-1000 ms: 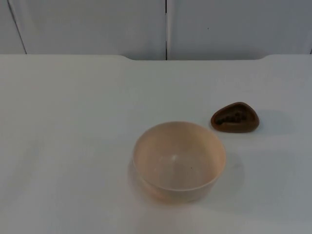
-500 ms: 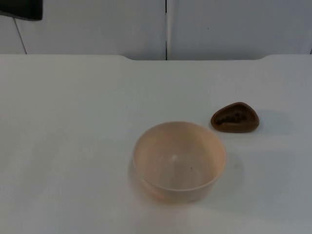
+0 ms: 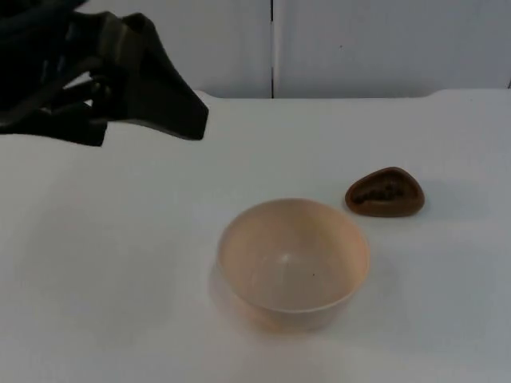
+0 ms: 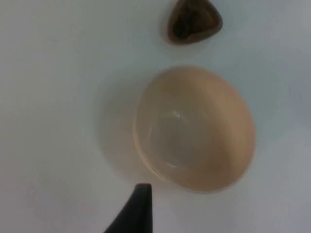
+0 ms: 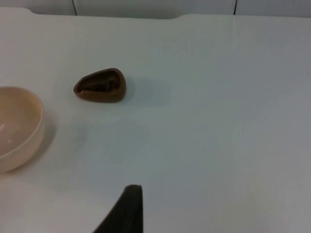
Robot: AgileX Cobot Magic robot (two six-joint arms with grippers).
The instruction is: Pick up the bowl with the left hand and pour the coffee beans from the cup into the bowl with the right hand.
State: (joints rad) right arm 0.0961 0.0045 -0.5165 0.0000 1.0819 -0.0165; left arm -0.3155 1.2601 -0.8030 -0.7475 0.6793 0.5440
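The bowl [image 3: 293, 263] sits nearest, upright on the white desk [image 3: 120, 303], and it is empty inside. It is a pale peach colour. From the left wrist view the bowl [image 4: 194, 128] lies just past that arm's black fingertip, so the arm is looking down at it.

A bit farther back and to the right is the cup [image 3: 385, 192], small and brown, with dark coffee beans [image 3: 380, 193] in it. It stands near the bowl but not touching it. The right wrist view shows the cup [image 5: 100, 86] well ahead of that arm, with the bowl's edge [image 5: 19, 127] beside it.

Farthest back, the left gripper [image 3: 172, 108] hangs above the desk, well apart from the bowl. It is spread wide. I cannot tell if the right gripper is spread or pressed together; that arm waits.

The step now looks like reaching for the bowl. Next, the left gripper likely needs to come down to the bowl's rim and pinch it.

Half a second ago only a small dark corner of the left arm showed. Now it has come far into the top view. The bowl and cup have not moved.
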